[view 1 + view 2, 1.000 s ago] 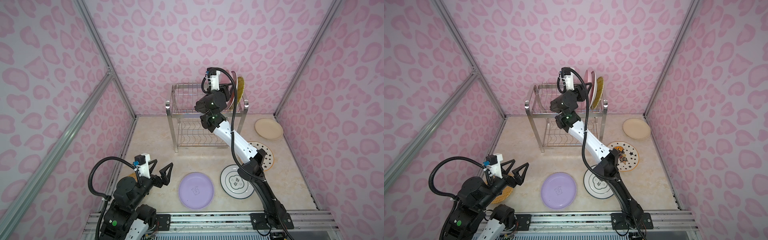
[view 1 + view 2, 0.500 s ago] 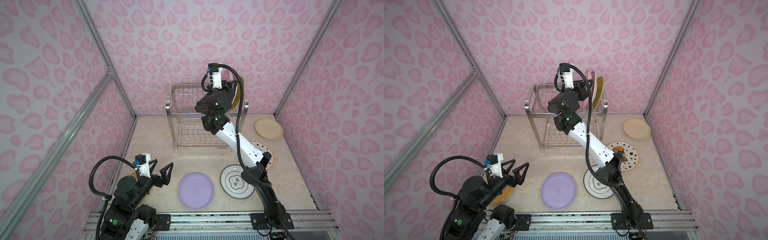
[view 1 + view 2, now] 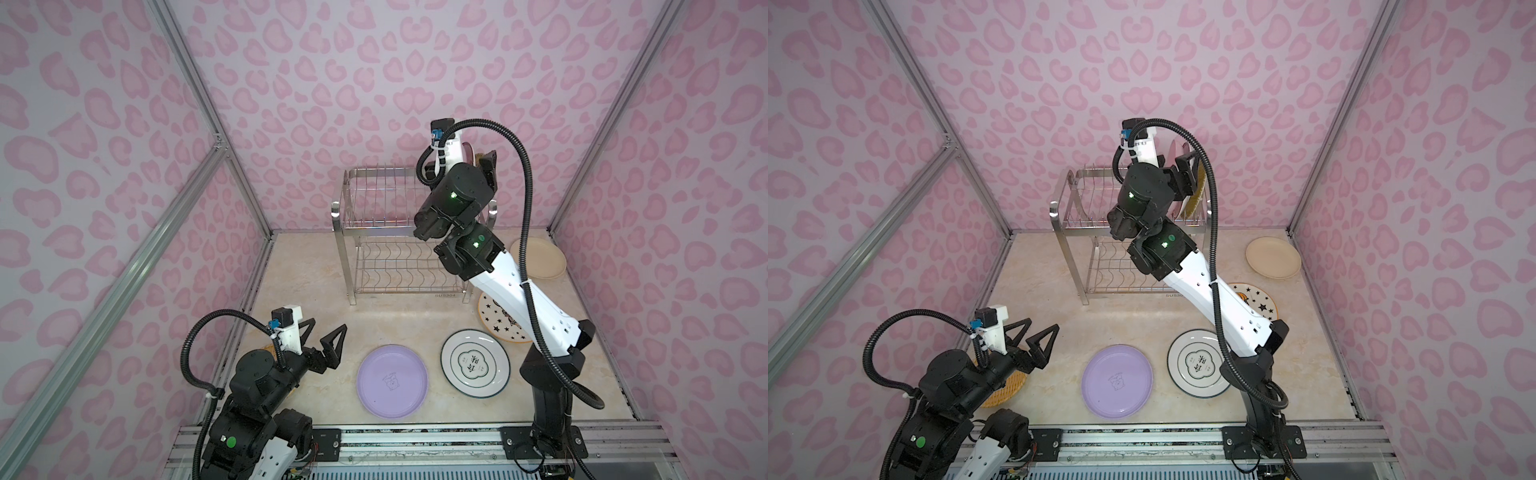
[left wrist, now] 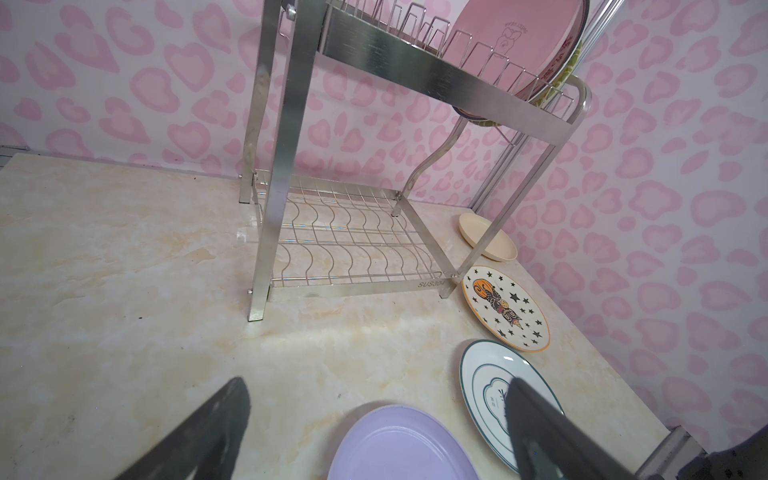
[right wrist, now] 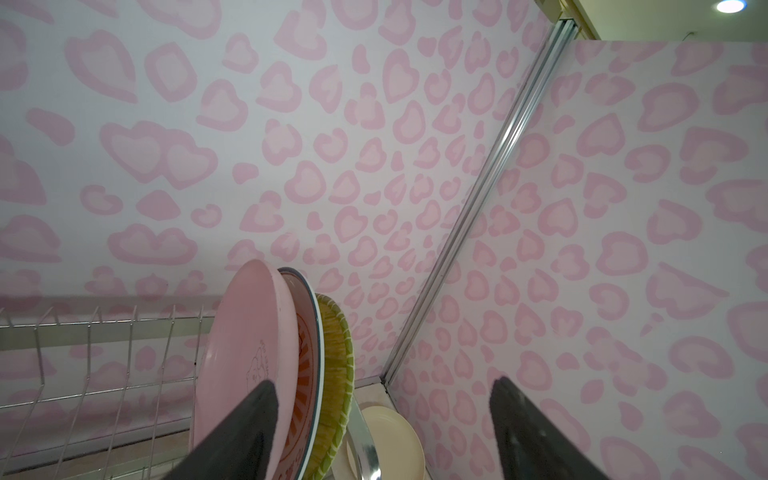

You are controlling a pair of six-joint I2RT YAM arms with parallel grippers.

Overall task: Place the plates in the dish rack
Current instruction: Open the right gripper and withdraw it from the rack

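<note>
In the dish rack's [image 3: 374, 208] upper tier, at its right end, three plates stand on edge: pink [image 5: 245, 332], orange-radial white [image 5: 305, 374] and yellow striped [image 5: 336, 365]. My right gripper [image 5: 383, 382] hovers open just above them with nothing between its fingers; one finger shows in front of the pink plate. On the table lie the lilac plate [image 3: 392, 381], the white plate with a ring emblem [image 3: 475, 363], the star-patterned plate [image 3: 496, 320] and the cream plate [image 3: 540, 257]. My left gripper [image 3: 324, 332] stands open and empty at the front left, over the orange woven-look plate [image 3: 1009, 386].
The rack's lower wavy-wire shelf [image 4: 353, 249] holds nothing, and the upper prongs [image 3: 374, 183] left of the plates are free. Pink patterned walls close in at the back and both sides. A metal rail [image 3: 415, 440] runs along the table's front edge.
My right gripper's jaws have spread wide and the arm has lifted slightly above the rack; the pink plate stays standing in the rack. The left arm has not moved.
</note>
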